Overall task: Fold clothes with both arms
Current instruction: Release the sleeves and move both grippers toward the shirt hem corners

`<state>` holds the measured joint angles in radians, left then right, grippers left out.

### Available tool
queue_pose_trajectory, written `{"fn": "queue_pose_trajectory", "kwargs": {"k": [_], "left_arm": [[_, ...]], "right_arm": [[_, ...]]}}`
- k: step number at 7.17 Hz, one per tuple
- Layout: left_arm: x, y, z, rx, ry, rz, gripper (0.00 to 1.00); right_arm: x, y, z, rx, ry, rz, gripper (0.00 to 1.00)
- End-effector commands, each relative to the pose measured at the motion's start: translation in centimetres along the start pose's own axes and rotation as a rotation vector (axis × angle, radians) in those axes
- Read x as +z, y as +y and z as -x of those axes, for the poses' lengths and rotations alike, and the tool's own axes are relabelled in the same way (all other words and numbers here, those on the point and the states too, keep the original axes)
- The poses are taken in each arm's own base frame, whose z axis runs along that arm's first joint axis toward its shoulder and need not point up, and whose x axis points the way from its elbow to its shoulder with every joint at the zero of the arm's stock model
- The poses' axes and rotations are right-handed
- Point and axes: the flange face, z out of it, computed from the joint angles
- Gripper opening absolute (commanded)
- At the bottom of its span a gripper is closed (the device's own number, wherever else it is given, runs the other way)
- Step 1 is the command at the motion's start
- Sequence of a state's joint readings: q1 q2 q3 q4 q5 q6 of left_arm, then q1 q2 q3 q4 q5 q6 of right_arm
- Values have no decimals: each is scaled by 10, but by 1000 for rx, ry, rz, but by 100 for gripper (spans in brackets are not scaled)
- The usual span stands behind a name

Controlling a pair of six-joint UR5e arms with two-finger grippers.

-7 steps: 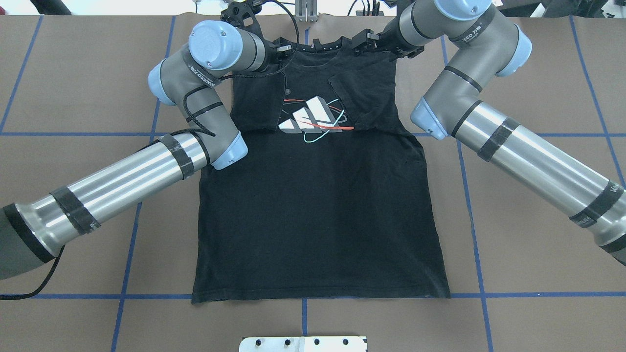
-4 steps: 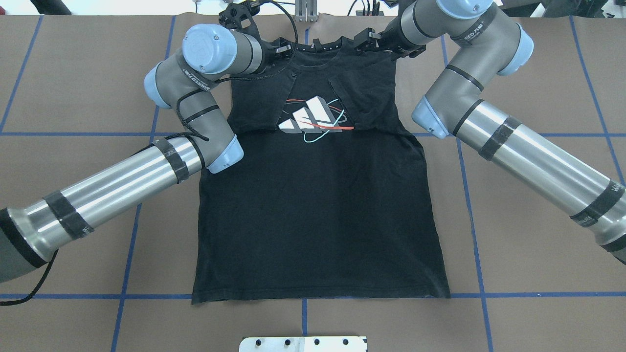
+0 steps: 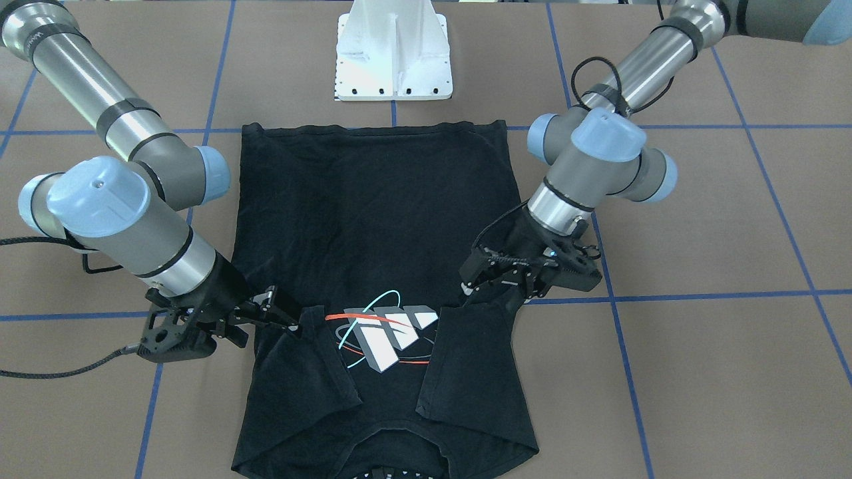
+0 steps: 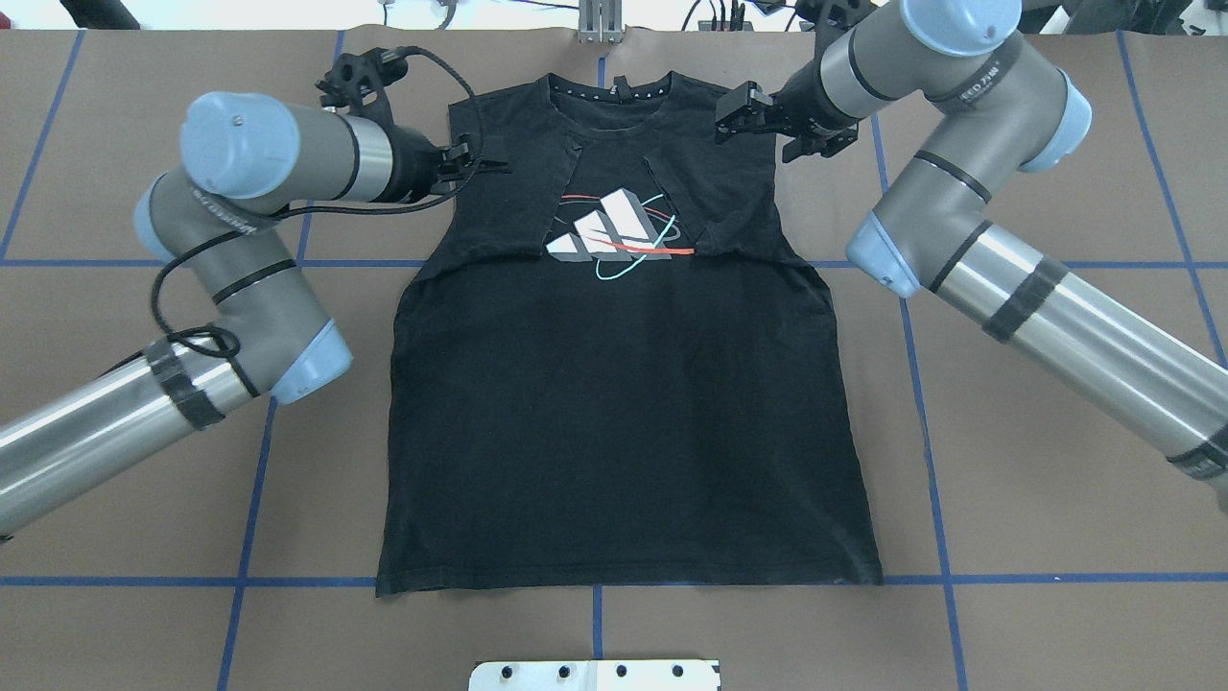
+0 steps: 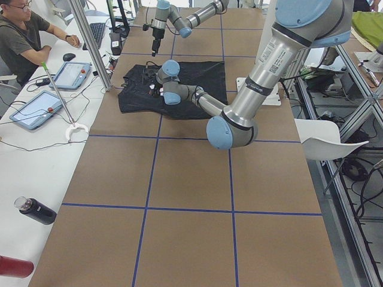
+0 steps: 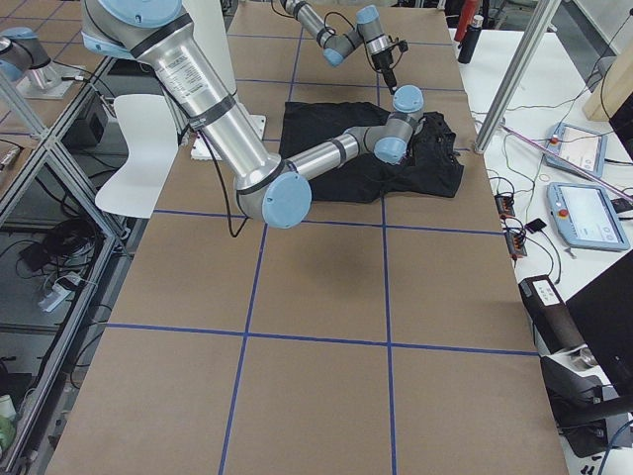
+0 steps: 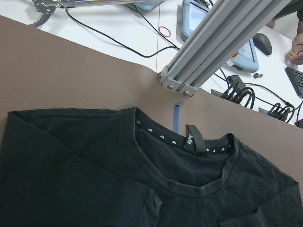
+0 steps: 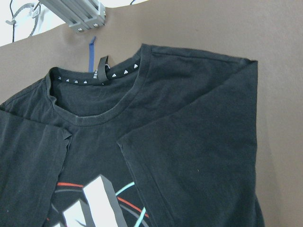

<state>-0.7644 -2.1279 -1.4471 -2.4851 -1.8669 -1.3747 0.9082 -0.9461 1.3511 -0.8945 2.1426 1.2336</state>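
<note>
The black T-shirt (image 4: 624, 413) lies flat, chest up, with its collar at the table's far edge. Both short sleeves are folded inward beside the white-grey print (image 4: 614, 230). My left gripper (image 4: 475, 158) hovers at the shirt's left shoulder edge, open and empty; it also shows in the front-facing view (image 3: 466, 283). My right gripper (image 4: 729, 113) is over the right shoulder, open and empty, and also shows in the front-facing view (image 3: 283, 311). The left wrist view shows the collar (image 7: 189, 161) and the right wrist view the folded sleeve (image 8: 189, 142), with no fingers in sight.
The white pedestal base (image 3: 393, 53) stands just past the shirt's hem. An aluminium post (image 7: 213, 38) rises at the far table edge behind the collar. Blue tape lines cross the brown table (image 4: 1055, 480). A side desk with tablets (image 5: 36, 107) and a seated person (image 5: 24, 36) lies beyond.
Both grippers have drawn away from the collar area, the left one far to the left with its elbow swinging out, the right one slightly right. The sleeves stay folded on the shirt.
</note>
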Motion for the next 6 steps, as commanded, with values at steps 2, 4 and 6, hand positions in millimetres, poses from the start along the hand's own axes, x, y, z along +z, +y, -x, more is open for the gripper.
{"fn": "queue_pose_trajectory", "kwargs": {"k": [2, 4, 6], "left_arm": [[-97, 60, 81, -20, -5, 190, 100], [-154, 88, 126, -34, 68, 174, 100], [-168, 96, 139, -38, 112, 170, 100]], "right_arm": [[-67, 88, -78, 90, 27, 116, 99], [-79, 179, -113, 108, 52, 200, 100], [-44, 262, -116, 99, 117, 289, 100]]}}
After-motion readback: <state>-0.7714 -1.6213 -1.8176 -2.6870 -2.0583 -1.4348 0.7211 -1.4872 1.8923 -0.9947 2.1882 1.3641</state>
